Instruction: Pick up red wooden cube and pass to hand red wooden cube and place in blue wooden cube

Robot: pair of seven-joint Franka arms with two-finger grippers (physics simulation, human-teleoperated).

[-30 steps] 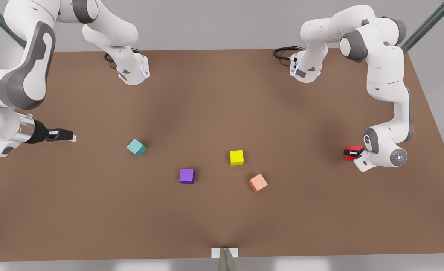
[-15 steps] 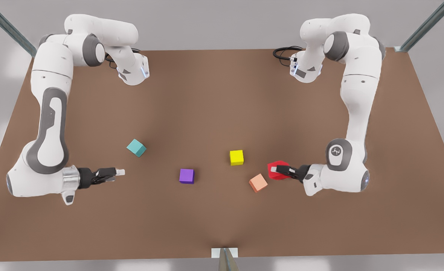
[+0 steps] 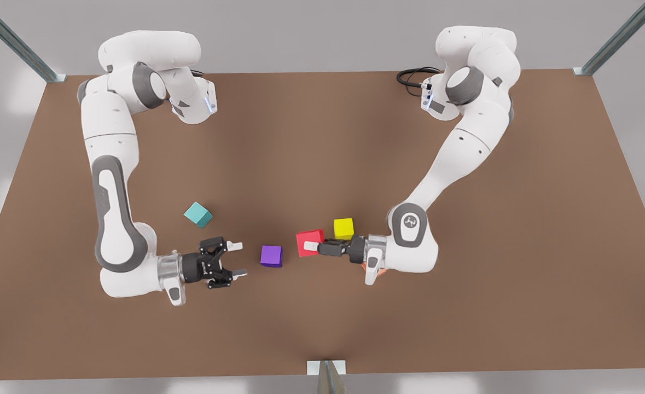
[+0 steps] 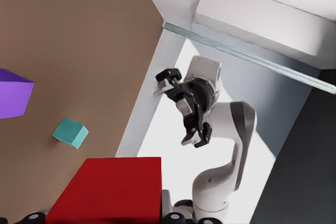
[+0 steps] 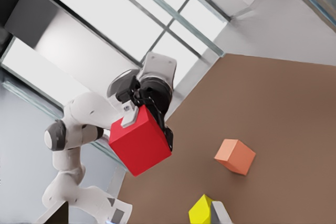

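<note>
The red wooden cube [image 3: 306, 239] hangs above the table near its middle, with my left gripper [image 3: 313, 247] shut on it; that arm reaches in from the front view's right. In the left wrist view the red wooden cube [image 4: 110, 190] sits close between the fingers. My right gripper [image 3: 238, 258] stands open a short way off on the front view's left, facing the cube, with the purple cube between them. The blue wooden cube [image 3: 198, 214], teal in colour, rests on the table behind the right arm's wrist. The right wrist view shows the red wooden cube [image 5: 140, 142] held farther off.
A purple cube [image 3: 271, 255] lies below the gap between the grippers. A yellow cube [image 3: 343, 228] sits just behind the left gripper. A salmon-orange cube [image 5: 234, 157] lies on the table under the left arm's wrist. The brown table [image 3: 464, 317] has open room along its front.
My left gripper carried the red cube from the front view's far right to the middle. The right arm swung in from the far left, and its fingers now stand apart.
</note>
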